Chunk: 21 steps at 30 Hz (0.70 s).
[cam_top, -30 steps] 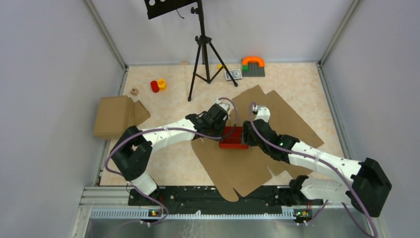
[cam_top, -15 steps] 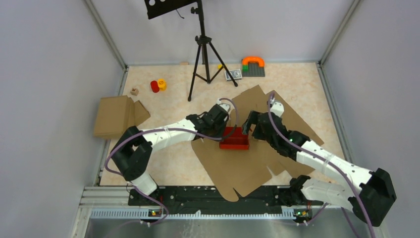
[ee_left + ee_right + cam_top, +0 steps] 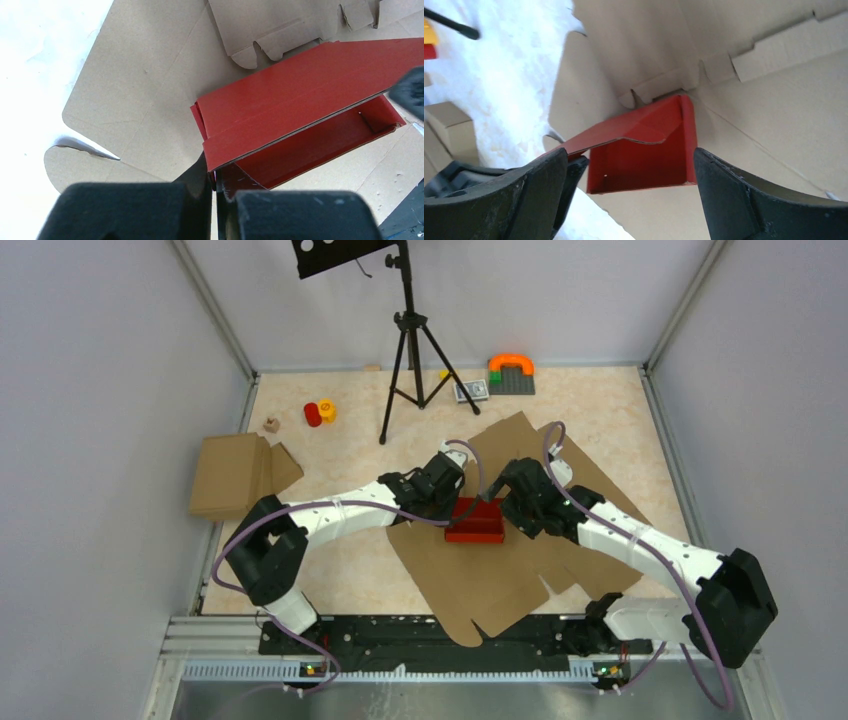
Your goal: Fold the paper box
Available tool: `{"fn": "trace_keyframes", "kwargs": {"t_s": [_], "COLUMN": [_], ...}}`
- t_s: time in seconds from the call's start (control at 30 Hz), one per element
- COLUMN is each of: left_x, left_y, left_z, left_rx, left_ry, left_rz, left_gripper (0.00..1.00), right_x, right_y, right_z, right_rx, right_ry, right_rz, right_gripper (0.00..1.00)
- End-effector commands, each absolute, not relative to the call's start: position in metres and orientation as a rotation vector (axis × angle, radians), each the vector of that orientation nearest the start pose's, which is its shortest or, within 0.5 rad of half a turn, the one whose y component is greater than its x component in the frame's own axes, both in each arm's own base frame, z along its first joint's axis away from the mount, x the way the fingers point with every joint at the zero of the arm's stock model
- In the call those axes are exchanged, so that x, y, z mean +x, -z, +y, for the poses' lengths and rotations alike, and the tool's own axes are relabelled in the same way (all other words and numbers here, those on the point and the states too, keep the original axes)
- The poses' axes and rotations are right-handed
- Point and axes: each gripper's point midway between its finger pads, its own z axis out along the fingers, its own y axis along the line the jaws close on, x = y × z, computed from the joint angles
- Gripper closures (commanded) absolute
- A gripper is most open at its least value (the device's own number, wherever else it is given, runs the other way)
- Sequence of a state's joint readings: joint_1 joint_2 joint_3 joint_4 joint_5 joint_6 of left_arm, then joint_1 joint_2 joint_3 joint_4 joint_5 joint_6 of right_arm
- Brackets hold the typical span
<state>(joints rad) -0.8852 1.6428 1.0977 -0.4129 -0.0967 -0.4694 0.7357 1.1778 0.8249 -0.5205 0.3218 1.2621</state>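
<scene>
The red paper box (image 3: pixel 475 522) rests on a large flat brown cardboard sheet (image 3: pixel 470 580) mid-table, an open tray with a lid flap raised along one side. In the left wrist view the box (image 3: pixel 300 115) has its near left corner pinched between the fingers of my left gripper (image 3: pixel 215 177), which is shut on it. My right gripper (image 3: pixel 512 502) hovers just right of the box, open. In the right wrist view the box (image 3: pixel 644 160) lies between its wide-spread fingers (image 3: pixel 744 200), untouched.
Large brown cardboard cut-outs (image 3: pixel 590 490) lie under and around the box. A folded brown cardboard box (image 3: pixel 235 472) sits at the left. A black tripod (image 3: pixel 412 350) stands at the back, with small toys (image 3: pixel 320 412) and a brick plate (image 3: pixel 511 374) nearby.
My right gripper has left the box's right end, lifted away to the right, then swung back over that end, open. The left gripper has kept its hold and the box has barely moved.
</scene>
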Motion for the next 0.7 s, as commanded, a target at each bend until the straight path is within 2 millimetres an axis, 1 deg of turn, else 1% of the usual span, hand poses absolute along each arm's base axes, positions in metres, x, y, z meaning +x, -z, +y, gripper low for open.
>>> {"fn": "trace_keyframes", "kwargs": {"t_s": [0.0, 0.03, 0.17, 0.33, 0.43, 0.53, 0.67], "left_x": [0.246, 0.245, 0.239, 0.231, 0.229, 0.229, 0.228], "left_y": [-0.085, -0.084, -0.080, -0.077, -0.076, -0.076, -0.079], "left_z": [-0.314, -0.314, -0.316, -0.318, -0.319, -0.321, -0.323], "left_rx": [0.498, 0.499, 0.502, 0.507, 0.504, 0.507, 0.511], "left_ry": [0.434, 0.434, 0.430, 0.429, 0.431, 0.432, 0.431], "left_rz": [2.496, 2.495, 2.495, 2.491, 2.492, 2.492, 2.487], "left_gripper": [1.00, 1.00, 1.00, 1.00, 1.00, 1.00, 1.00], "right_x": [0.239, 0.237, 0.232, 0.221, 0.216, 0.214, 0.215], "right_y": [-0.110, -0.107, -0.095, -0.082, -0.078, -0.080, -0.085], "right_z": [0.198, 0.195, 0.197, 0.193, 0.193, 0.195, 0.192], "right_rx": [0.925, 0.944, 0.953, 0.961, 0.977, 1.000, 1.023], "right_ry": [-0.487, -0.481, -0.533, -0.542, -0.561, -0.596, -0.575], "right_rz": [2.393, 2.388, 2.385, 2.410, 2.417, 2.411, 2.407], "right_gripper": [0.06, 0.06, 0.05, 0.06, 0.04, 0.03, 0.02]}}
